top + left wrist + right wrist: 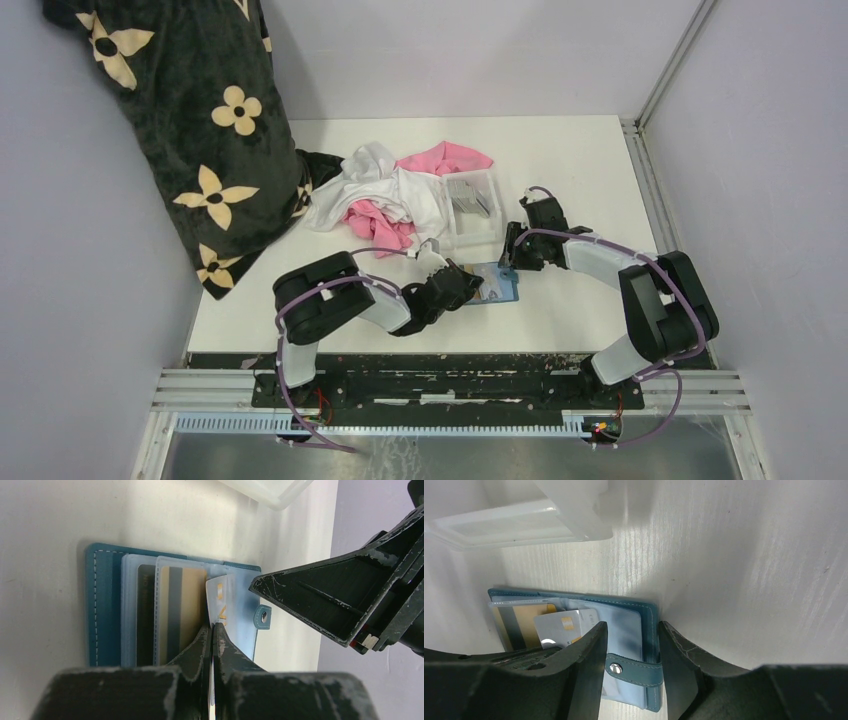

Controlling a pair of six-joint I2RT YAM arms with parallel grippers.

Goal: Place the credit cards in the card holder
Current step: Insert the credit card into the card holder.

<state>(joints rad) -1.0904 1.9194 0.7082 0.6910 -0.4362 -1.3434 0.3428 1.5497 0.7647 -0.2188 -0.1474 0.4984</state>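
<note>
The teal-blue card holder (pixel 500 286) lies open on the table, its clear inner sleeves facing up. A gold-tan card (pixel 187 605) sits in one sleeve. My left gripper (pixel 212 630) is shut on a silver credit card (pixel 220 597) and holds it on edge at the sleeves. This card also shows in the right wrist view (pixel 564 625), partly over the sleeves. My right gripper (pixel 632 627) is open. Its jaws straddle the holder's right edge (pixel 651 630) above the snap strap (pixel 634 672). More grey cards (pixel 468 195) lie in the clear tray.
The clear plastic tray (pixel 490 222) stands just behind the card holder, and its corner shows in the right wrist view (pixel 524 522). White and pink cloths (pixel 385 190) lie to its left. A black flowered fabric (pixel 200 130) hangs at the far left.
</note>
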